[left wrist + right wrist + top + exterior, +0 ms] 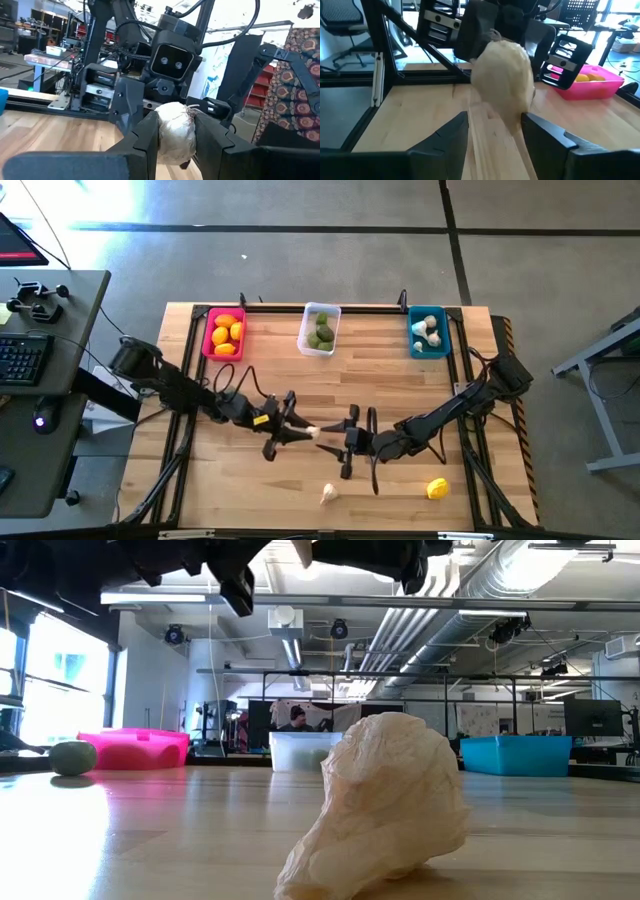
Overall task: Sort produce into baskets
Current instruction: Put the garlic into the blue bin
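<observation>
My left gripper (300,430) is shut on a whitish garlic bulb (313,432) above the table's middle. My right gripper (343,442) faces it from the right, open. Its fingers (451,134) stand on either side of the bulb (502,82); I cannot tell whether they touch it. A second garlic bulb (328,494) and a yellow fruit (436,488) lie near the front edge. At the far edge stand a pink basket (207,330) with orange and yellow fruits, a clear basket (305,330) with green ones, and a teal basket (413,335) with garlic. My left gripper pinches the garlic bulb's two sides (167,135) between its two fingers (145,137). The fingers come level from the table's left and point toward the right arm. The bulb is lifted clear of the table, and part of it sticks out past the fingertips.
A dull green fruit (72,757) lies on the table toward the pink basket in the low view. Black rails (190,380) run along the table's left, right and far edges. Bare wood lies between the arms and the baskets.
</observation>
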